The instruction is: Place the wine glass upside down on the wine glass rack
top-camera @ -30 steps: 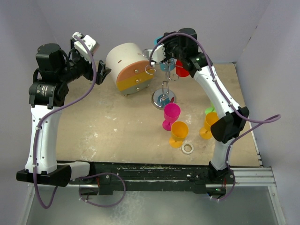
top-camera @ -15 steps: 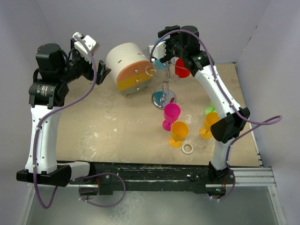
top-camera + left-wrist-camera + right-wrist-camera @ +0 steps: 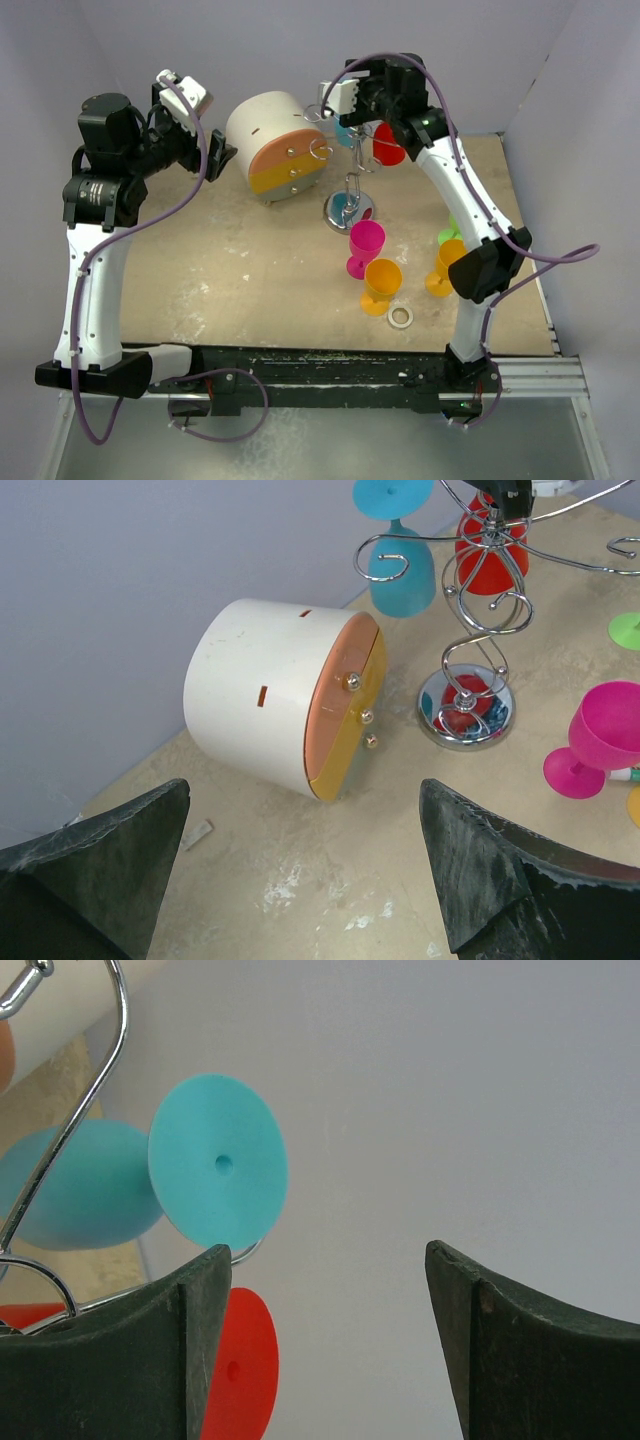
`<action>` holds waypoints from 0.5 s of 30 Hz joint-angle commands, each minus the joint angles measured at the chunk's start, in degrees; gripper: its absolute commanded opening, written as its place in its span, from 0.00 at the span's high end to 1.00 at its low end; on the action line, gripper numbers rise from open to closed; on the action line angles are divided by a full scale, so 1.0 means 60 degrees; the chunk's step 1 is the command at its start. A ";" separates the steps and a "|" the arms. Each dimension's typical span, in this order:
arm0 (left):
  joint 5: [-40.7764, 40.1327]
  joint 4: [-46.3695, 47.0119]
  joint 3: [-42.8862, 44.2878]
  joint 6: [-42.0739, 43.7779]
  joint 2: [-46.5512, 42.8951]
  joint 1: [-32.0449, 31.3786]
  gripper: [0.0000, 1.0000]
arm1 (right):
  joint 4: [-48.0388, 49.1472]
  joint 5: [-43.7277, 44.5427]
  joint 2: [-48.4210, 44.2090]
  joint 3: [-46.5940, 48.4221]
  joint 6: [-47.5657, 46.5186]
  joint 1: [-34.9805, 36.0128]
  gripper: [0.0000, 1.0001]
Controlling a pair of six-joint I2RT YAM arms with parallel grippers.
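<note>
at the far left, the left gripper (image 3: 212,153) is held raised above the table (image 3: 200,270), fingers fully spread, with nothing between them. it is well apart from the rack and no part in the work is noted. to its right the box (image 3: 265,135) is found standing upright, drawers facing the rack.

next, the rack (image 3: 349,208) is seen standing upright on its round base. a blue glass (image 3: 405,570) is observed hanging from a curled arm, foot up and bowl down, clear of the table. just beside it a red glass (image 3: 492,555) is hung the same way.

at the rack top, the right gripper (image 3: 325,1260) is found with jaws parted and empty. the blue foot lies just outside its left finger (image 3: 200,1360), not between the fingers, and whether they touch cannot be told.

on the table right of the rack base, a pink glass (image 3: 365,245), two orange glasses (image 3: 381,285) and a green glass (image 3: 447,237) are left upright, unhung.

the placing is judged complete for the blue glass: it is borne by the rack alone. only withdrawal of the right arm is judged outstanding.
</note>
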 commanded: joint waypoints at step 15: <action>0.0038 0.0396 0.0046 0.0177 -0.0072 0.0103 0.01 | 0.1029 0.1194 0.0270 0.0097 0.2359 -0.0080 0.25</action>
